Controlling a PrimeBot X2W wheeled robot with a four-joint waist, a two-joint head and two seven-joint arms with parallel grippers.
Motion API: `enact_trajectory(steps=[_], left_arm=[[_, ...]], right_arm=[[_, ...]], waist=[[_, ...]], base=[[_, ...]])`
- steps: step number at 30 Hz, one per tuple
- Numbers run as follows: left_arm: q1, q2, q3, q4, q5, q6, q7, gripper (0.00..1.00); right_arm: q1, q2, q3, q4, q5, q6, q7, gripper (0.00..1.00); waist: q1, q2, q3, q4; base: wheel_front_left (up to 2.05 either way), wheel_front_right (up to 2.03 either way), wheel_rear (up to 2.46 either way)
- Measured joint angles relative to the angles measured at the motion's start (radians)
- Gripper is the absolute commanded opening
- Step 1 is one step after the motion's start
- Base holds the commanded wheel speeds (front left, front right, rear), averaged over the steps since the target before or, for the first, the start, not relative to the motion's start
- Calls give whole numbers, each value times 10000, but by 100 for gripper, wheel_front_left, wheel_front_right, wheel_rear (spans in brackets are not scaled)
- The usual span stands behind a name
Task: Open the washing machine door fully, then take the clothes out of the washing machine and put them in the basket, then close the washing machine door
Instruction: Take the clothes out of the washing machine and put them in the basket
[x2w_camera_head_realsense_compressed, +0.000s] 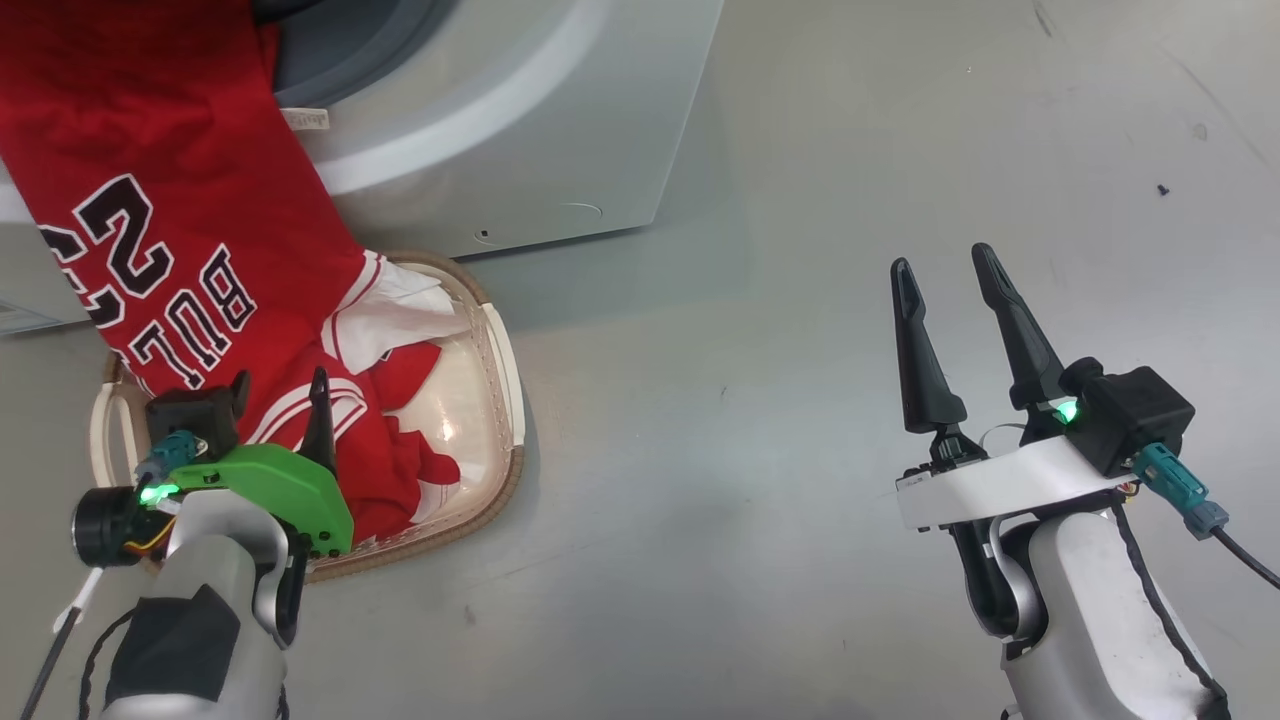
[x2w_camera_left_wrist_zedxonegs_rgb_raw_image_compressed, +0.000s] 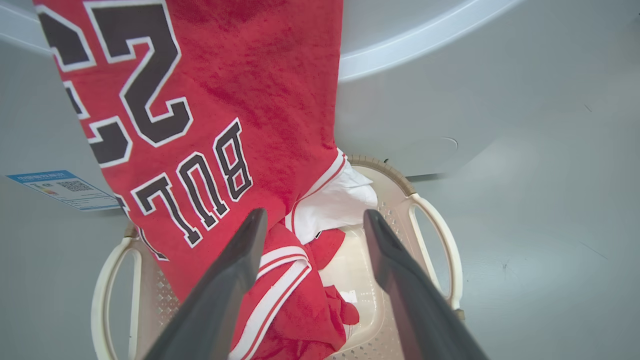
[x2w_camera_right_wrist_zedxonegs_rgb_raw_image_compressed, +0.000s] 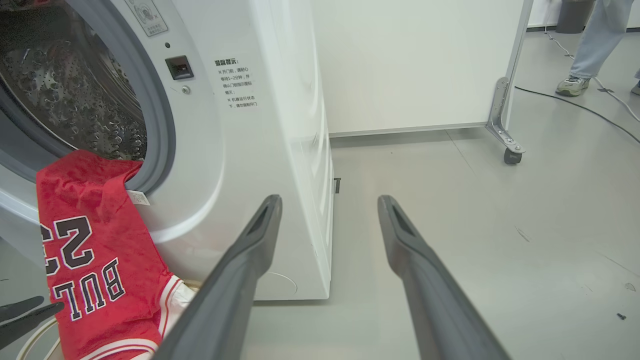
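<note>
red jersey (x2w_camera_head_realsense_compressed: 190, 200) trails from white washing machine (x2w_camera_head_realsense_compressed: 560, 130) into cream perforated basket (x2w_camera_head_realsense_compressed: 512, 395); left hand (x2w_camera_left_wrist_zedxonegs_rgb_raw_image_compressed: 314, 215), right hand (x2w_camera_head_realsense_compressed: 943, 258) spread wide, empty

The right pincer (x2w_camera_right_wrist_zedxonegs_rgb_raw_image_compressed: 330, 200) stands open above the floor (x2w_camera_right_wrist_zedxonegs_rgb_raw_image_compressed: 450, 225) beside the washer (x2w_camera_right_wrist_zedxonegs_rgb_raw_image_compressed: 240, 150); the jersey (x2w_camera_right_wrist_zedxonegs_rgb_raw_image_compressed: 95, 250) hangs out of its drum.

We find the bright red jersey with white trim (x2w_camera_head_realsense_compressed: 150, 200) draped over the lower lip of the big white front-loading washing machine (x2w_camera_head_realsense_compressed: 520, 130) and down into the small cream perforated plastic basket (x2w_camera_head_realsense_compressed: 512, 390). It covers the basket's left side, while the right side is bare. Our left gripper (x2w_camera_head_realsense_compressed: 280, 385) hangs just over the cloth, fingers spread. To the right, grey floor (x2w_camera_head_realsense_compressed: 800, 300) lies open around our right gripper (x2w_camera_head_realsense_compressed: 942, 262). Farther off stand a white wheeled panel (x2w_camera_right_wrist_zedxonegs_rgb_raw_image_compressed: 410, 65), a black cable (x2w_camera_right_wrist_zedxonegs_rgb_raw_image_compressed: 575, 102) and a person's foot (x2w_camera_right_wrist_zedxonegs_rgb_raw_image_compressed: 572, 86).
</note>
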Motion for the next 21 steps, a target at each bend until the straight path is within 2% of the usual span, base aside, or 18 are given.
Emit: enact_trajectory(steps=[7, 21], left_arm=[[1, -238, -190, -616, 194, 0, -826, 100], [684, -420, -339, -2468, 564, 31, -890, 100]], right_arm=[[58, -2, -105, 288, -261, 38, 0, 100], [417, -6, -261, 859, -380, 165, 0, 100]], waist=[[0, 0, -266, 416], [0, 0, -1040, 1161]], base=[[0, 0, 0], [0, 0, 0]])
